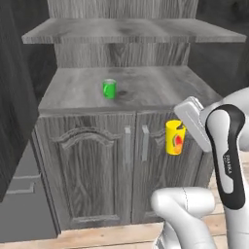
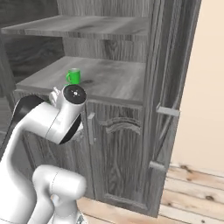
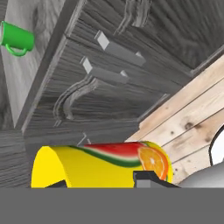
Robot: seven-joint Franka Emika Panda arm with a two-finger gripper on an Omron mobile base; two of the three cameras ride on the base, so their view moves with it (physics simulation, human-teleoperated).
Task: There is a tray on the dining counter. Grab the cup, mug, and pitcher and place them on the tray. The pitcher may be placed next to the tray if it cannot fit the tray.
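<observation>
Cup (image 1: 174, 137) held in gripper (image 1: 182, 131), jaws part-closed on it, off counter for carrying to tray. Mug (image 1: 109, 89) left on cabinet top (image 1: 146, 85).

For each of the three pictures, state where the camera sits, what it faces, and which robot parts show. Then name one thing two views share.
Left base view: behind the arm's left, facing the cabinet; arm at lower right, gripper holding the cup.
Right base view: behind the arm's right, same cabinet; arm at lower left.
Hand view: on the hand, rolled sideways, along the cup toward the doors and wood floor.
Shared: the mug on the cabinet top.
</observation>
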